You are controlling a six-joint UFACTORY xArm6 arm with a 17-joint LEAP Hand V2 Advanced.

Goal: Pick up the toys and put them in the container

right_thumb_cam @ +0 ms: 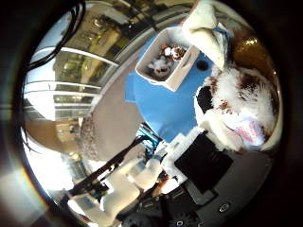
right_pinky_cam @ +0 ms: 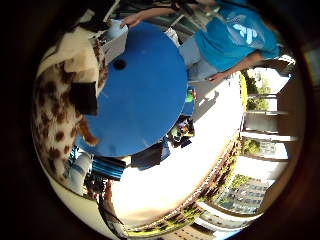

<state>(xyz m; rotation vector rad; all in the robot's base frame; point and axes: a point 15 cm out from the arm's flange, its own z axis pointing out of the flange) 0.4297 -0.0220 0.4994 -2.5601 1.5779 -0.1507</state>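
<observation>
A white plush toy with brown spots (right_thumb_cam: 241,102) fills one side of the right thumb side palm view, close to the palm; it also shows in the right little finger side palm view (right_pinky_cam: 58,100). My right hand (right_thumb_cam: 133,184) has its white and black fingers curled against it and holds it high above a round blue table (right_pinky_cam: 150,90). A white container (right_thumb_cam: 167,61) with several small toys in it stands on the table near its edge. A pale fluffy thing (right_thumb_cam: 204,19) lies just beyond the container.
The blue table (right_thumb_cam: 161,109) stands on a pale floor (right_pinky_cam: 190,170). Dark and blue things (right_pinky_cam: 150,155) stand beside the table. Railings and buildings (right_pinky_cam: 255,150) are farther off.
</observation>
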